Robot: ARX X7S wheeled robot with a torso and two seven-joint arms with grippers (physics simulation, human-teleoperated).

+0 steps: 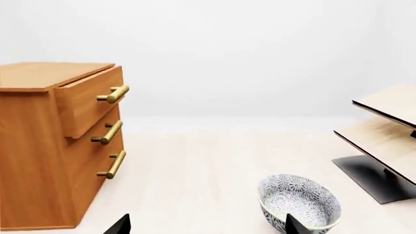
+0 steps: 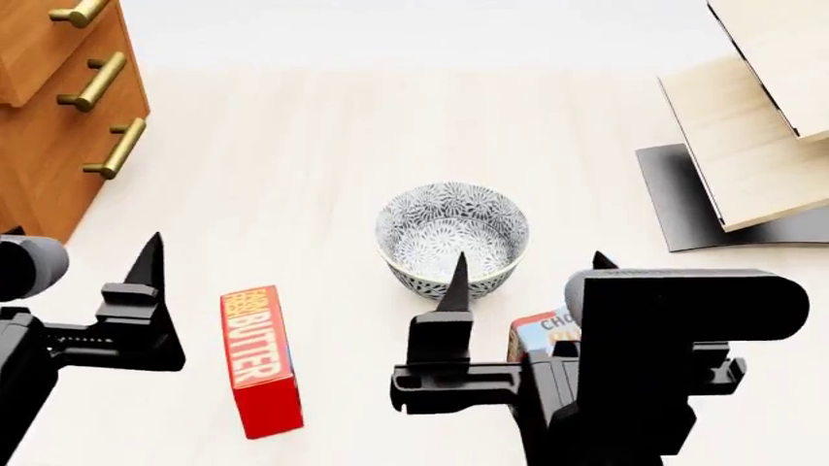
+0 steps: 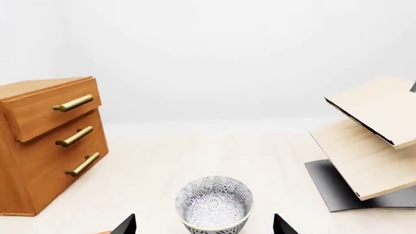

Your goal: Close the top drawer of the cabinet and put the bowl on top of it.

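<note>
Head view: I see the bowl point(image 2: 452, 238) upright on the pale bench point(image 2: 324, 146), mid-scene, just beyond the right claw point(image 2: 529, 277), whose jaws stand spread with nothing between them. The left claw point(image 2: 81, 254) is also spread and empty, at the near left. A red butter box point(image 2: 263, 359) lies near, left of the bowl. The cabinet point(image 2: 52, 146) stands at the far left.

Left wrist view: the top drawer point(image 1: 87, 105) projects forward of the drawer below it, so it is not yet shut. Its brass handle point(image 1: 114, 94) is a rigid bar; I judge a flat push on the wooden front adequate, with low resistance.

Right wrist view: the bowl sits centred between the claw's finger tips point(image 3: 123, 225), well apart from the cabinet and from the plywood shelf point(image 3: 370, 146) at the right. I judge the bowl stiff, glazed, slippery and breakable. Recommended hold: pinch the rim, one finger inside, one outside, with moderate force. Keep it level when lifting to the cabinet top.
</note>
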